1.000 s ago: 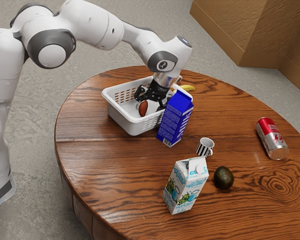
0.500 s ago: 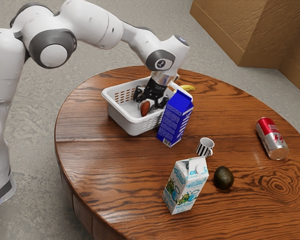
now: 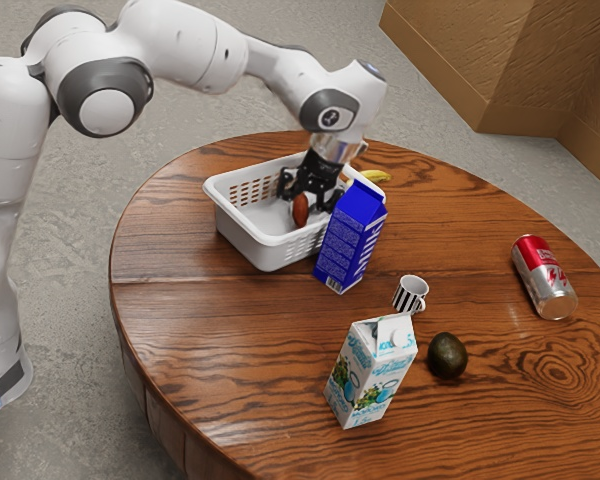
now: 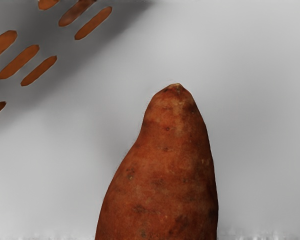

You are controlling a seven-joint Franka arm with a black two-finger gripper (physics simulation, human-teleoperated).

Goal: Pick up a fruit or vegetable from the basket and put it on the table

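1. your end effector [image 3: 310,200] is down inside the white basket [image 3: 242,240], at the sweet potato [image 3: 300,211], in what looks like the grasping step. you cannot tell from here whether it has hold of the vegetable or is merely around it.
2. the sweet potato, your likely pick, stands close under the end effector, within the basket walls, its tapered tip plain in the wrist view.
3. done, by all appearances: the reach into the basket. left: a confirmed grip, a lift over the rim, a placing on the counter [image 3: 200,330] and a release.
4. just beside the end effector, outside the basket, rises a blue carton [image 3: 350,240], a likely snag on the way out.
5. well apart from the end effector, an avocado [image 3: 447,356] rests on the counter.
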